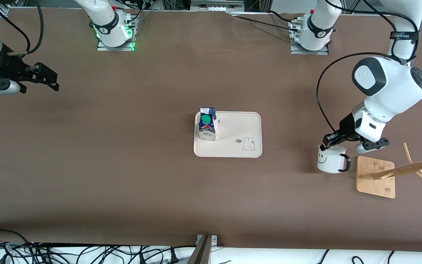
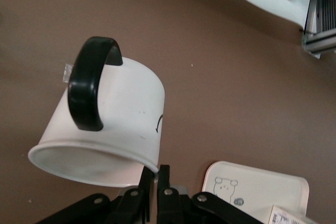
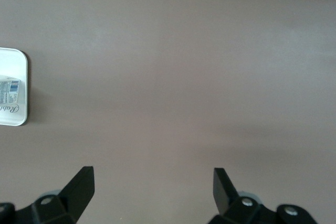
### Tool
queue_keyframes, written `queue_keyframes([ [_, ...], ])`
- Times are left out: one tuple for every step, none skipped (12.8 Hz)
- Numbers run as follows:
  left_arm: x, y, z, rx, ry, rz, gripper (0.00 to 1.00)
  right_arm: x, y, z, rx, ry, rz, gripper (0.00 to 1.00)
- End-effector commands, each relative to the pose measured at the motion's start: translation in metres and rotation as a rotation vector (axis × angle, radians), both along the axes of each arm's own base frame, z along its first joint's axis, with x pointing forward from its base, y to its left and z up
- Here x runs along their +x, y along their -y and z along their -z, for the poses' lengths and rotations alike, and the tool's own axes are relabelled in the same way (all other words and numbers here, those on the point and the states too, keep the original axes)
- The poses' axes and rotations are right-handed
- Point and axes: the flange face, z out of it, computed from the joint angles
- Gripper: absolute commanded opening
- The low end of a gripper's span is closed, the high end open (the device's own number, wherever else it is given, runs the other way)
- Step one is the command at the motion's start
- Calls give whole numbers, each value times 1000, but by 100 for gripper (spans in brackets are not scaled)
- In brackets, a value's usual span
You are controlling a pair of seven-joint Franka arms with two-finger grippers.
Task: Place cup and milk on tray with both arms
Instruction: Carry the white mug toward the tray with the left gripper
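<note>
Cup (image 1: 330,160) rim pinched in left claw (image 1: 327,143) (beside bamboo rack (image 1: 376,176)), right claw (image 1: 44,77) waiting, fingers wide.

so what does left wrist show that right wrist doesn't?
Only left wrist: the cup, its rim pinched in the shut jaws of the left gripper, and the rabbit drawing on the tray. Only right wrist: the right gripper, jaws wide open over bare table, holding nothing. Both: an end of the tray and a bit of the milk.
</note>
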Motion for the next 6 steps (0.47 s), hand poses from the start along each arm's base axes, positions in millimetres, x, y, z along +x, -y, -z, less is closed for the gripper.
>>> queue_keyframes([
  [2, 40, -36, 203, -64, 243, 0, 2, 1, -5, -4, 8, -8, 100],
  [0, 55, -38, 242, -86, 301, 0, 2, 1, -5, -4, 8, -8, 100],
  [-1, 60, -40, 240, -95, 307, 0, 2, 1, -5, -4, 8, -8, 100],
  [-4, 61, -41, 239, -120, 295, 0, 2, 1, -5, -4, 8, -8, 100],
  [-8, 66, -39, 245, -143, 297, 0, 2, 1, -5, -4, 8, -8, 100],
  [-8, 67, -39, 247, -144, 298, 0, 2, 1, -5, -4, 8, -8, 100],
])
